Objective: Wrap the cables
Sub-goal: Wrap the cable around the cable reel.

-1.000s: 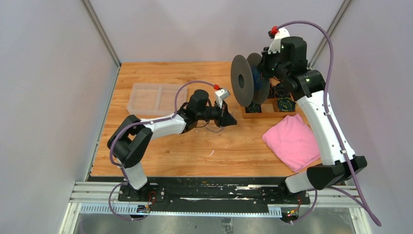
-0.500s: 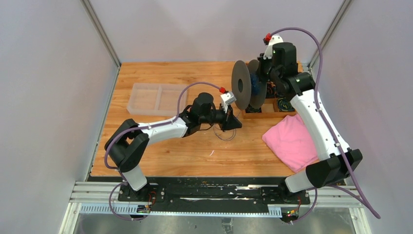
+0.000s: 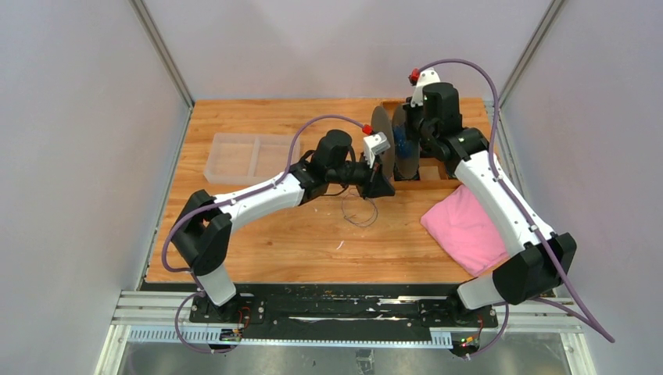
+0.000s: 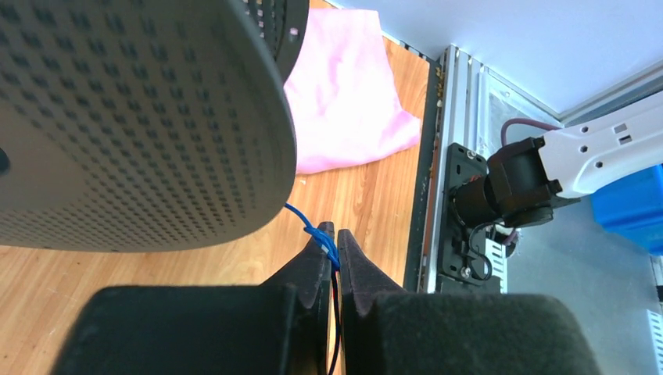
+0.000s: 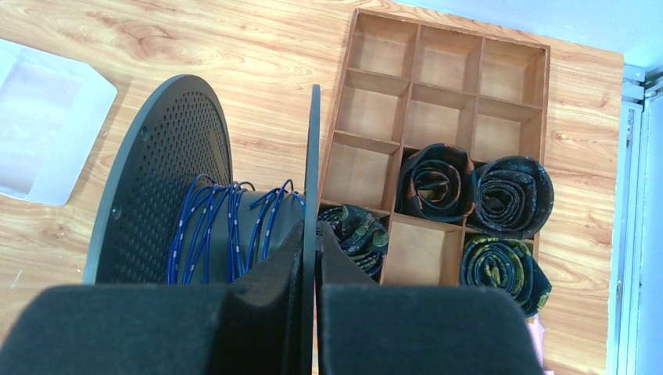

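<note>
A thin blue cable (image 4: 313, 230) runs from behind the spool's perforated dark disc (image 4: 141, 117) into my left gripper (image 4: 335, 233), which is shut on it just below the disc's rim. The rest of the cable trails as a loose dark loop (image 3: 360, 215) on the table under that gripper (image 3: 385, 187). Several blue turns (image 5: 227, 226) lie wound round the spool's hub. My right gripper (image 5: 314, 226) is shut on the thin edge of the spool's other disc (image 5: 314, 141) and holds the spool (image 3: 383, 137) upright above the table.
A wooden divided box (image 5: 446, 117) stands behind the spool with rolled dark bundles (image 5: 438, 183) in some compartments. A pink cloth (image 3: 469, 226) lies at the right front. A clear plastic tray (image 3: 242, 156) sits at the left back.
The right arm has lowered the spool and turned it slightly. My left gripper has moved right and back toward it, and the cable loop has trailed along the table.
</note>
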Controlling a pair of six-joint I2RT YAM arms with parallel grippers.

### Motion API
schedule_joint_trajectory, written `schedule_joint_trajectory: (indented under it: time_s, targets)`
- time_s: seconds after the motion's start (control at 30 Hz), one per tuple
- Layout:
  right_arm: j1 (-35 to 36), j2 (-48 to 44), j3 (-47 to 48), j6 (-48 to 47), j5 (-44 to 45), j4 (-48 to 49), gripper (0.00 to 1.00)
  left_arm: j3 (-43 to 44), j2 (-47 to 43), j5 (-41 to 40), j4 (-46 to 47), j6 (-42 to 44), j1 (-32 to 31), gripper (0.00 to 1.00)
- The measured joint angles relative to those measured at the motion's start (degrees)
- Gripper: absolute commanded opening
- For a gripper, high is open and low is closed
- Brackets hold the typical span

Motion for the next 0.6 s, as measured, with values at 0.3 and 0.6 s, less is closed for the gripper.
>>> schedule_joint_trajectory:
  time_s: [0.3,0.6]
  targets:
    - [1.6,-3.1,-5.1,-4.7,3.3,4.9,0.01,9.9,1.7,0.5,-12.8,4.0,-0.1,0.07]
    - [2.7,-5.0,-10.1,-8.5,4.7,6.9,0.01,14.9,1.7,0.5,-20.5,7.9,-0.3,0.02]
